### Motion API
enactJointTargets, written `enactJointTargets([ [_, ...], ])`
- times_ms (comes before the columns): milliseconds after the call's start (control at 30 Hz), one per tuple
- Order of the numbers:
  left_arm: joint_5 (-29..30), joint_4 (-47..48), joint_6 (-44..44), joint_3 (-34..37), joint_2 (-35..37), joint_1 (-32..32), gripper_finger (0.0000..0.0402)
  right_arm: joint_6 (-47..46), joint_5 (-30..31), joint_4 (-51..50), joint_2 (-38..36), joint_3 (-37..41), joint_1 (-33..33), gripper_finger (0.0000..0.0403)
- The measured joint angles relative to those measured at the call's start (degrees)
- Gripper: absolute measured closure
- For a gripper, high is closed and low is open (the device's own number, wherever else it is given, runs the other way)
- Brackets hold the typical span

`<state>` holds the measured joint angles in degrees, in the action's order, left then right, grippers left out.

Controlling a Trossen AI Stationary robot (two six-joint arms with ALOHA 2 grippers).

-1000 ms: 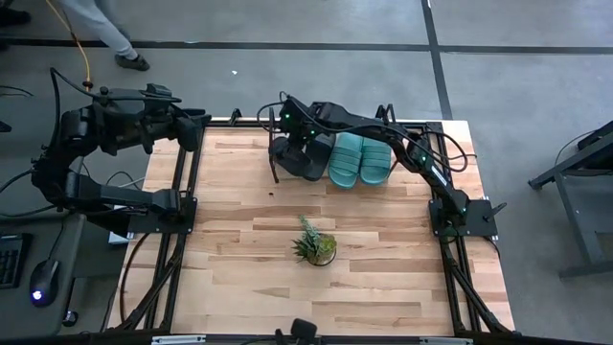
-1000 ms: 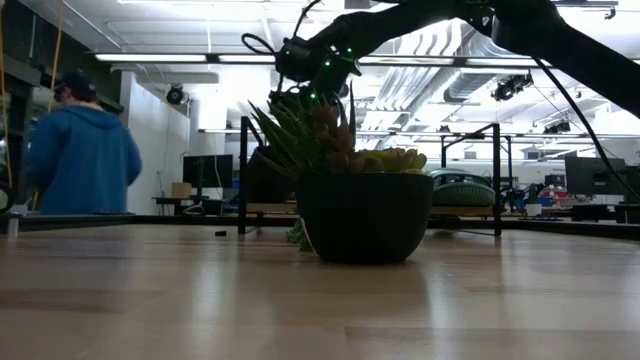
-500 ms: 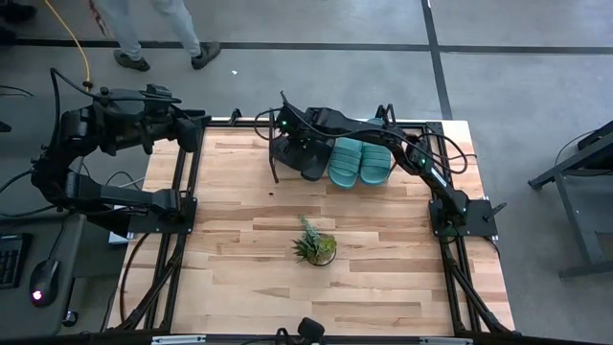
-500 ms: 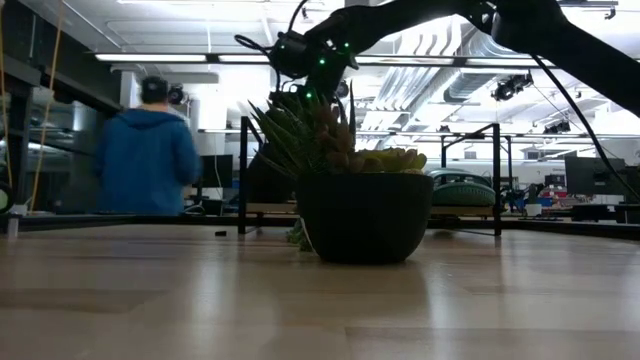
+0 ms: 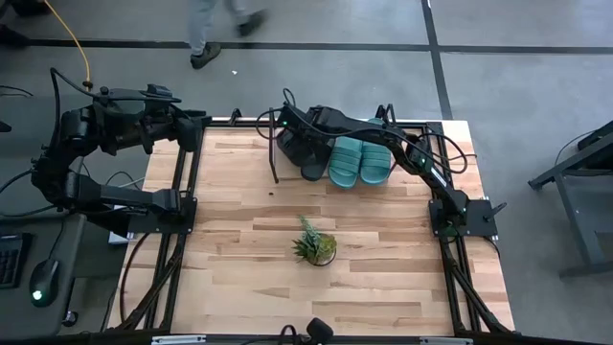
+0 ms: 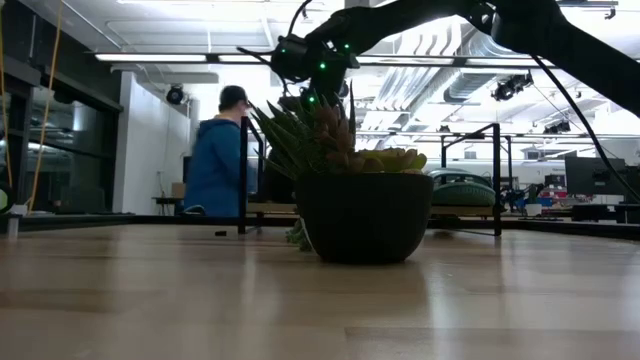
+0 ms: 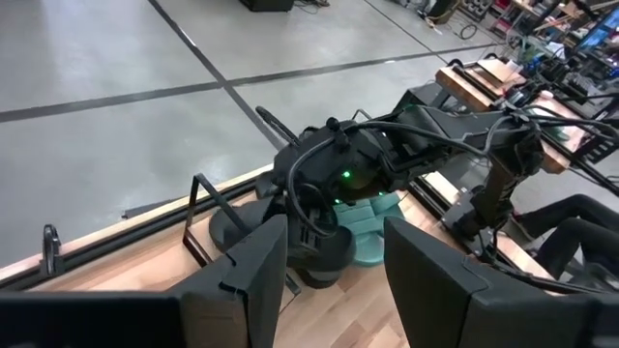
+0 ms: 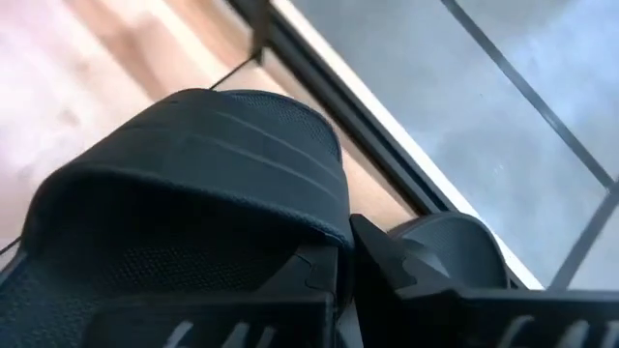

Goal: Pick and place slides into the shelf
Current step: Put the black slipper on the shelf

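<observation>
Two teal slides (image 5: 360,161) lie side by side on the shelf (image 5: 275,165) at the table's far edge. Left of them are two black slides. My right gripper (image 5: 290,136) is shut on one of them (image 8: 193,164), at the shelf's left end. The second black slide (image 8: 455,242) sits just to its right. In the low view the potted plant hides the black slides. My left gripper (image 7: 334,280) waits open off the table's left side, raised and pointing toward the shelf, with nothing between its fingers. My right gripper pinches the edge of the black slide's wide strap (image 8: 324,242) between its two fingers (image 8: 387,266). The fingers slant down onto it from above. The strap faces up. I cannot tell whether the sole rests on the shelf or hangs clear.
A spiky green plant in a dark pot (image 5: 315,246) stands mid-table, near the shelf's front. The shelf's black end frames (image 6: 243,175) rise at both ends. A person in a blue top (image 6: 215,165) walks beyond the table's far edge. Bare wood lies left and near.
My right gripper has rolled at the wrist while staying at the shelf's left end. The black slide it holds has turned about with it and now lies closer beside the other black slide. The person beyond the far edge has walked rightward, up to the shelf's left end.
</observation>
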<state>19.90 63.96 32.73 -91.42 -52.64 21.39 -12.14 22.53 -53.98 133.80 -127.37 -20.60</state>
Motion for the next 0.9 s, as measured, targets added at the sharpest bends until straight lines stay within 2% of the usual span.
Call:
enactJointTargets([
  [200,-1.9,0.0,0.6,0.0,-0.2,0.0,0.0245,-4.4,2.1,0.2,0.0,0.0,0.0,0.0403],
  [600,-1.7,0.0,3.9,0.0,-0.1,0.0,0.0245,-4.3,2.8,1.4,2.5,-0.1,1.0,0.0403],
  [900,-1.9,0.0,6.8,0.0,-0.4,0.0,0.0245,-2.6,3.5,7.2,3.0,0.0,1.2,0.0403],
])
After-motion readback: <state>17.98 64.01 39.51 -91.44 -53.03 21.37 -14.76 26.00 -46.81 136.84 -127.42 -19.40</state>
